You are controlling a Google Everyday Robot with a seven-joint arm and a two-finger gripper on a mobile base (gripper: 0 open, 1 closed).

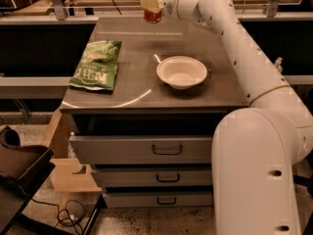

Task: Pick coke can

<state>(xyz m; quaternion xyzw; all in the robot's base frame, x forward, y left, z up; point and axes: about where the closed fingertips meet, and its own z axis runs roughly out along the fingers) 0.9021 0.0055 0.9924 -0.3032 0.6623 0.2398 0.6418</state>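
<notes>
The coke can [152,12] is a small red can with a silver top. It hangs above the far edge of the grey cabinet top [146,77], held upright and clear of the surface. My gripper [151,4] is shut on the can, with one pale finger [149,4] across its upper side. The white arm reaches in from the right to the back of the cabinet.
A white bowl [181,72] sits right of centre on the cabinet top. A green chip bag [96,65] lies at the left side. Drawers [166,150] are below the front edge. A brown chair [19,165] and a cardboard box [66,170] stand on the floor at the left.
</notes>
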